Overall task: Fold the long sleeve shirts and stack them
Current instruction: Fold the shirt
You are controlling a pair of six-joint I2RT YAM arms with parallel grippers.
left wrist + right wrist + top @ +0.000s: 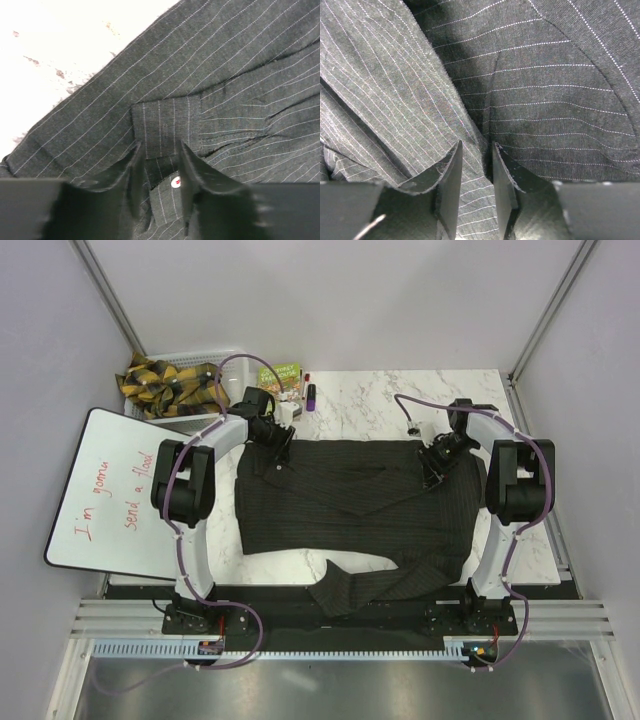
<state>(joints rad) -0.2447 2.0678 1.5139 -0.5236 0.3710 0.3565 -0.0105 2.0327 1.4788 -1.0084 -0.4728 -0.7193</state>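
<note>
The left pincer (274, 447) is part open over the cloth at the far left corner of the long sleeve shirt (350, 505), which lies spread on the counter (370, 405). The right pincer (437, 464) is part open at a fold near its far right edge.

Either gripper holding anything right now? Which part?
Neither yet, both are part open at the shirt: left gripper at a cuff-like band near its far left corner, right gripper at a raised fold at its far right edge.
</note>
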